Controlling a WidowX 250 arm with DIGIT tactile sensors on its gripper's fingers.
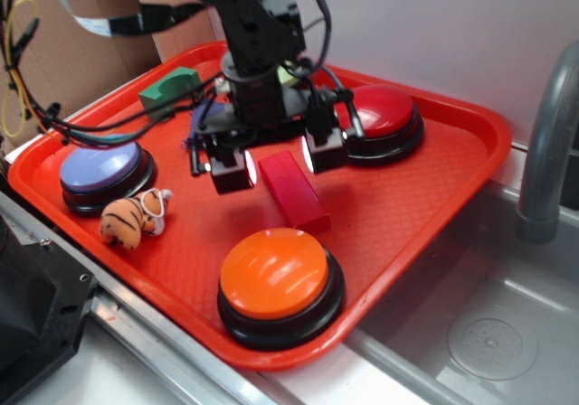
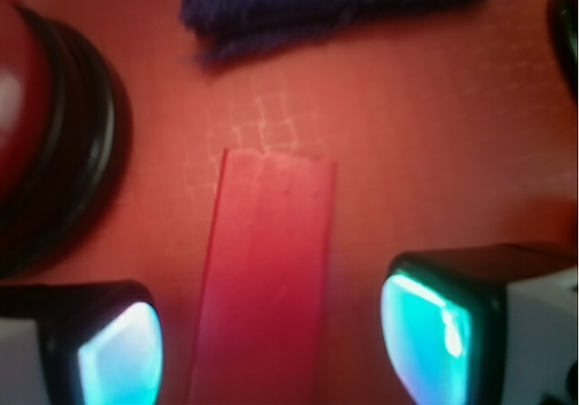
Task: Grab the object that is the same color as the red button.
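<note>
The gripper (image 1: 278, 163) is hanging low over the big red tray (image 1: 425, 208), and its two fingers are standing wide apart. The small red block (image 1: 293, 191) is lying flat on the tray, right in the middle, with one end sitting in the gap between the fingers. There is nothing squeezed between them yet. In the wrist view, the block (image 2: 264, 278) is running straight up the picture like a little road, and one glowing pad (image 2: 119, 351) is waiting on each side of it. There is a small bit of tray showing between the block and each pad, so they are not touching it.

This is the thing that matters most: the long way of the block is pointing out from between the fingers, toward the orange button (image 1: 274, 272). So the fingers are facing the block's two long sides, the narrow way across. I think that is a good way to grab it, because the fingers only need to close a little.

The red button (image 1: 383, 114) is sitting just behind the gripper, near the far side of the tray. It is the same color as the block. A green arch block (image 1: 169, 88), a purple button (image 1: 100, 167) and a tiny toy tiger (image 1: 136, 218) are sitting well away. A fuzzy blue thing (image 2: 335, 3) is lying past the block's end in the wrist view.
</note>
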